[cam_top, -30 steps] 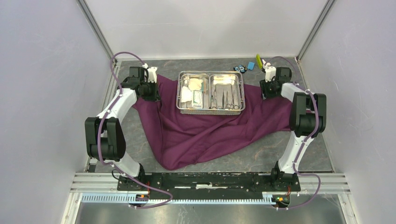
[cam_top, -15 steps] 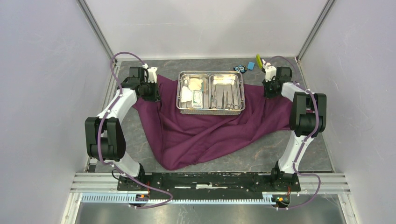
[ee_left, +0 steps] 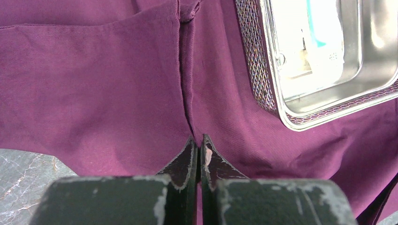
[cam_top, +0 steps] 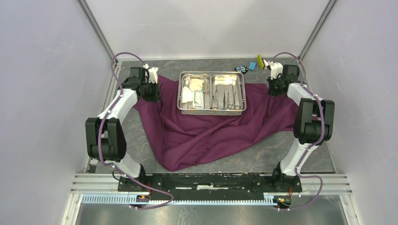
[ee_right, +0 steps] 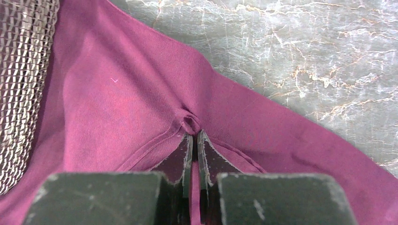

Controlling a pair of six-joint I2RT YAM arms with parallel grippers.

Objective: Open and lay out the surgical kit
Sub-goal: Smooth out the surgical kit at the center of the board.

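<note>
left gripper (ee_left: 198, 140) pinched on cloth (ee_left: 94, 84) left of tray (cam_top: 211, 73) | right gripper (ee_right: 194, 136) pinched on cloth right of tray | cloth under tray | should pull outward evenly, low, tray undisturbed

Soft, even overhead light fills the top view, and shadows there are faint. In the left wrist view the inside of the tray (ee_left: 253, 56) blows out to white glare. The cloth (ee_left: 94, 84) weave is sharp in both wrist views. The counter (ee_right: 305, 56) shows a mild sheen.
</note>
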